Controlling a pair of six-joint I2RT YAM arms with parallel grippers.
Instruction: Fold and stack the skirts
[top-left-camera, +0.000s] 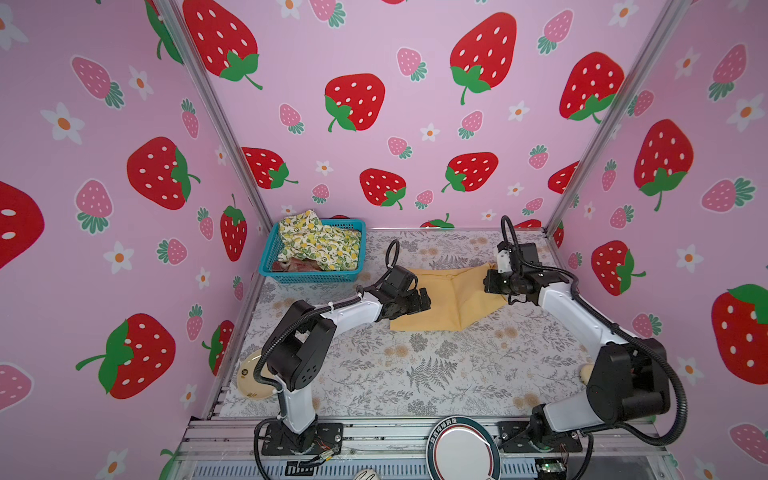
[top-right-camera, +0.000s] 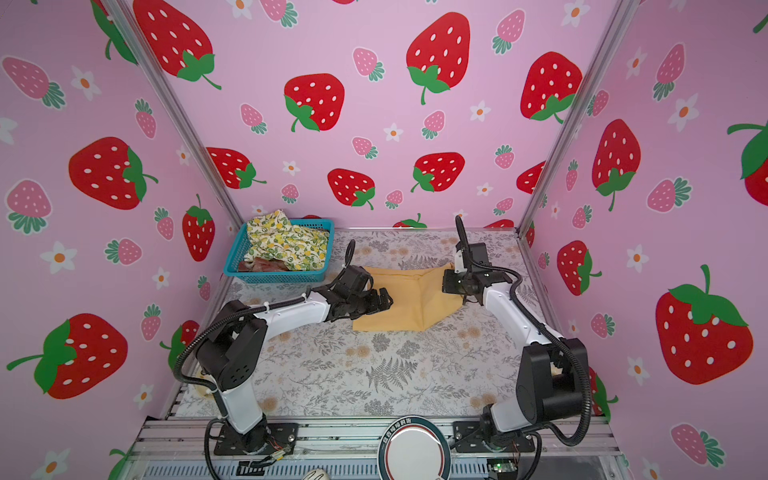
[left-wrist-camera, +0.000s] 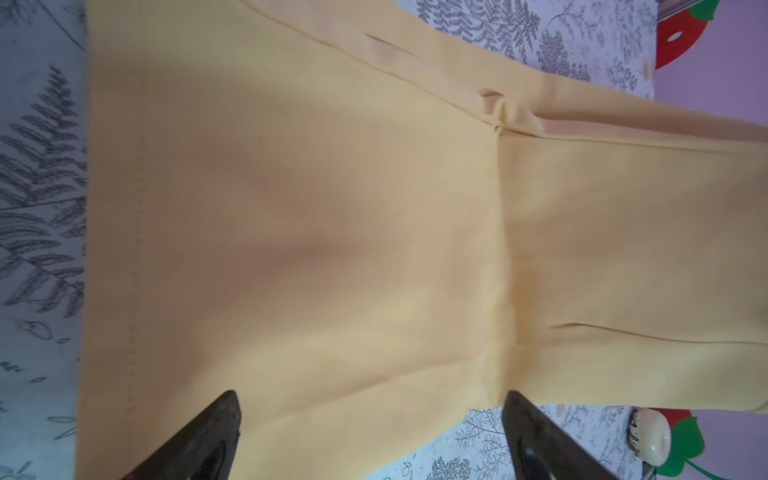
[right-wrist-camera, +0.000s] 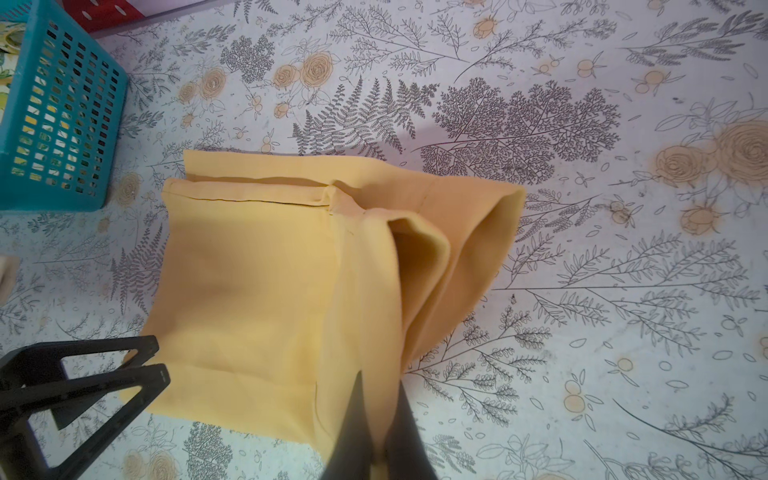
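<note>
A plain mustard-yellow skirt (top-left-camera: 449, 299) (top-right-camera: 411, 299) lies partly folded on the floral table. My left gripper (top-left-camera: 424, 301) (left-wrist-camera: 370, 395) hovers open over its left part, with nothing between the fingers. My right gripper (right-wrist-camera: 380, 382) is shut on a raised fold at the skirt's (right-wrist-camera: 270, 270) right side. That gripper's fingertips are hidden under the wrist in both top views. The lemon-print skirt (top-left-camera: 320, 243) (top-right-camera: 286, 245) is heaped in the teal basket (top-left-camera: 311, 277) at the back left. Under it, the red-brown plaid skirt (top-left-camera: 297, 264) (top-right-camera: 266, 264) shows only partly.
The basket (right-wrist-camera: 54, 124) stands close to the yellow skirt's far left corner. A cream plate (top-left-camera: 251, 376) lies by the left arm's base. A round white disc (top-left-camera: 461, 449) sits on the front rail. Strawberry-print walls close three sides.
</note>
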